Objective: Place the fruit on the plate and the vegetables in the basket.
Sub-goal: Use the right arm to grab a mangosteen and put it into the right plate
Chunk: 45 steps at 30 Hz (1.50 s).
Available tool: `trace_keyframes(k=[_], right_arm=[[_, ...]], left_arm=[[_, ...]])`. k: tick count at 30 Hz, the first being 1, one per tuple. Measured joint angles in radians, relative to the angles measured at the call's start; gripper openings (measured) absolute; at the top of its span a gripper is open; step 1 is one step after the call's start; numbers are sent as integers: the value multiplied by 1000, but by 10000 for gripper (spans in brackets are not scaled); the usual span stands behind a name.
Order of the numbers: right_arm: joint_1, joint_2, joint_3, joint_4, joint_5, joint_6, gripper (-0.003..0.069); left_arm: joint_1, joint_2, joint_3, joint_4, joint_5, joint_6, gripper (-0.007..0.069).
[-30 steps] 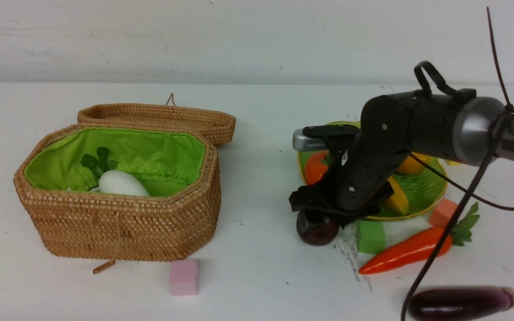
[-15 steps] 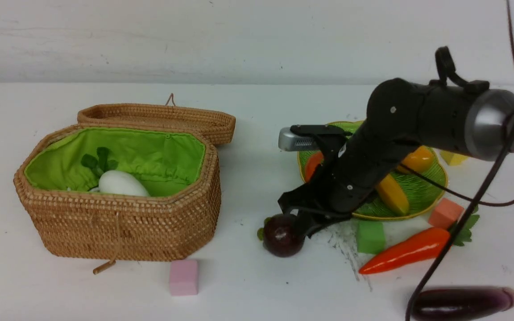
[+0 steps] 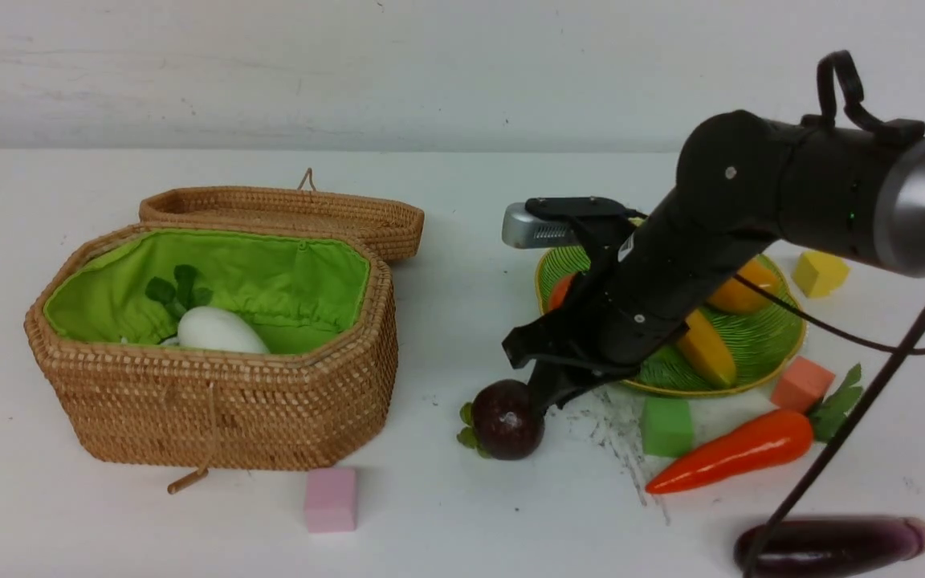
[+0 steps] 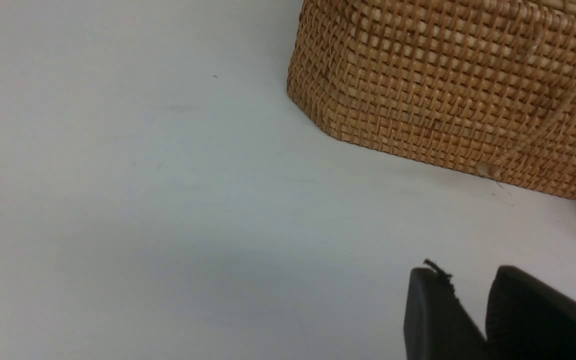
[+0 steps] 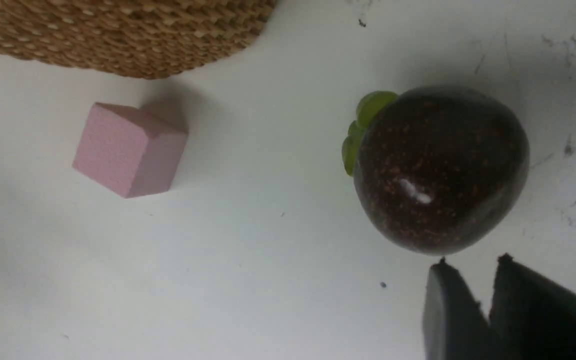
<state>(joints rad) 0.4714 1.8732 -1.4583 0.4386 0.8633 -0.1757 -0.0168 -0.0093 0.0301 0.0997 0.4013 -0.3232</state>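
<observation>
The dark purple mangosteen [image 3: 508,419] lies on the table between basket and plate, left of the green leaf plate [image 3: 759,337]. My right gripper [image 3: 547,385] is partly open and empty, its tips just beside the mangosteen [image 5: 440,167], apart from it [image 5: 473,262]. On the plate lie the persimmon [image 3: 563,291], banana [image 3: 707,349] and mango [image 3: 743,289], partly hidden by my arm. The white radish [image 3: 218,329] is in the open wicker basket [image 3: 222,409]. The carrot [image 3: 731,451] and eggplant [image 3: 832,542] lie on the table at front right. My left gripper [image 4: 463,272] is partly open and empty near the basket's wall [image 4: 448,95].
The basket's lid [image 3: 286,213] lies open behind it. Foam cubes stand about: pink [image 3: 331,499] in front of the basket, green [image 3: 666,425] and orange [image 3: 801,383] by the plate's front rim, yellow [image 3: 820,273] behind the plate. A dark cable crosses the front right.
The mangosteen has rolled left, away from the plate's front rim. My right gripper followed it left, then rose a little and now stands beside it.
</observation>
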Motion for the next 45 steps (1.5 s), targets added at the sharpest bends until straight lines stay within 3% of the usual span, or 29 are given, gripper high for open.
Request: trace_keyframes(k=[5,9,14,18,34,40,45], right_arm=[[9,5,0,5,-52,65,571],[17,45,0,9,-111,72,671],[18,144,0,19,-139,73,651],[18,193,-2,27,-140,34,549],[-11,-71,-2,-60,-133,20,550],[-196,-102,-2,-124,-250,164,550],[-332,-8,-2,-132,-226,255,550]], left_arm=[[0,0,0,0,0,0,170],[0,0,0,0,0,0,175],[0,0,0,0,0,0,176],[0,0,0,0,0,0,176],[0,0,0,1,0,0,186],[0,0,0,1,0,0,196],[0,0,0,1,0,0,200]])
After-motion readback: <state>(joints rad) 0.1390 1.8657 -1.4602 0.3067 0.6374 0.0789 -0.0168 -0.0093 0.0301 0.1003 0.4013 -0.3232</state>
